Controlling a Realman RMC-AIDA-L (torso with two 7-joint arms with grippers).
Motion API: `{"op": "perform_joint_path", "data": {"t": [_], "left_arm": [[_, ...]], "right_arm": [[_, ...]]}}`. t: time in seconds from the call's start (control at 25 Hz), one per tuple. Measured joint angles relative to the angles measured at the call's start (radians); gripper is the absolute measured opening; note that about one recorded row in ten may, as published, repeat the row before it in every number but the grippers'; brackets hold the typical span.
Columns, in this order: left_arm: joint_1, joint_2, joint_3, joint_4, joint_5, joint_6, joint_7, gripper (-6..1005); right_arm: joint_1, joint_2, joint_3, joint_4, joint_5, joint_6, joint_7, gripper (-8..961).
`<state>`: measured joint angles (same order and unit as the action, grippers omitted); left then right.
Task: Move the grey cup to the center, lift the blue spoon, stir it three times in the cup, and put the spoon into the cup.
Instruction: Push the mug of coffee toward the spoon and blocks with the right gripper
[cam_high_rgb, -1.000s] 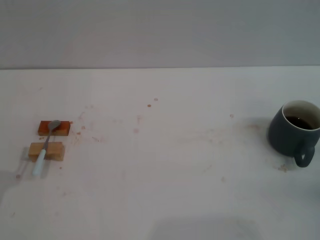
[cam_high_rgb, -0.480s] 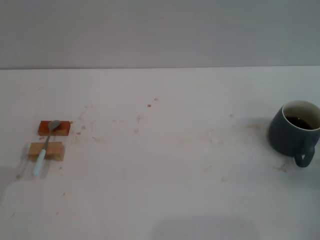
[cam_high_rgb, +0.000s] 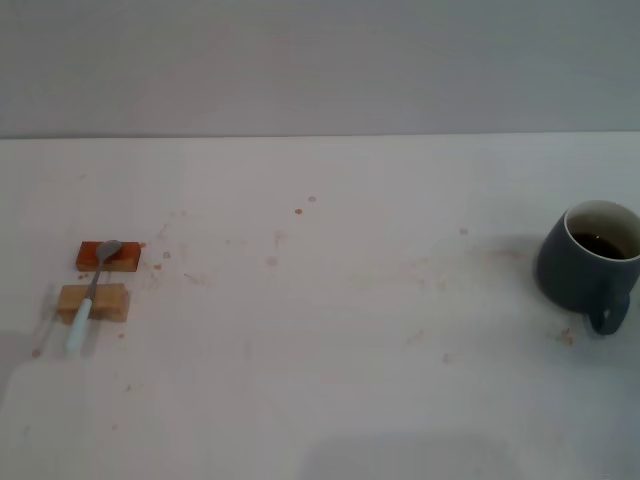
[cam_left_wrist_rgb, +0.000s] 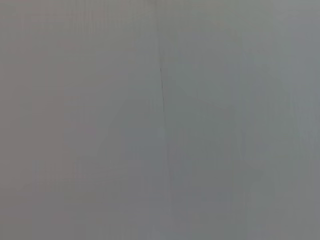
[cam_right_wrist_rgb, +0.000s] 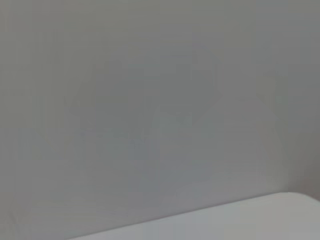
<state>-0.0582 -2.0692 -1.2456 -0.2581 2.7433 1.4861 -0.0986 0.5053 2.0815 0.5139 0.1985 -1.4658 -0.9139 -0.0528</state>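
Way over at the bench's (cam_high_rgb: 330, 400) right edge sits the grey cup (cam_high_rgb: 585, 268) — spoon (cam_high_rgb: 92, 290) far left on blocks (cam_high_rgb: 93, 302) — push its body, slide slow; no fingers visible, can't tell.

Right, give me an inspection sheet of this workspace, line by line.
Surface: pale table with small brownish stains.
Job's things: grey cup upright at the right edge, dark liquid inside, handle toward the robot; blue spoon at the left, lying across two blocks.
Clutter: reddish block under the spoon's bowl, tan block under its handle.
Grippers: nothing seen in any view.
Cables: nothing seen.
Surroundings: plain grey wall behind the table.
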Motion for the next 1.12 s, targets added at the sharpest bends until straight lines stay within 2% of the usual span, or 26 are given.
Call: {"op": "perform_joint_path", "data": {"t": [0.48,0.96,1.12], "left_arm": [[0.0,0.0,0.0,0.003,-0.001,0.003,-0.002,815],[0.004,0.0,0.005,0.002,0.0,0.003,-0.003,812],[0.004,0.0,0.005,0.002,0.0,0.003,-0.003,811]], "right_arm": [[0.01,0.001,-0.006,0.017,-0.032,0.046,-0.001,-2],[0.033,0.002,-0.11,0.092,-0.038,0.067,-0.001,-2],[0.038,0.002,-0.117,0.136,-0.099,0.07,-0.001,-2]]}}
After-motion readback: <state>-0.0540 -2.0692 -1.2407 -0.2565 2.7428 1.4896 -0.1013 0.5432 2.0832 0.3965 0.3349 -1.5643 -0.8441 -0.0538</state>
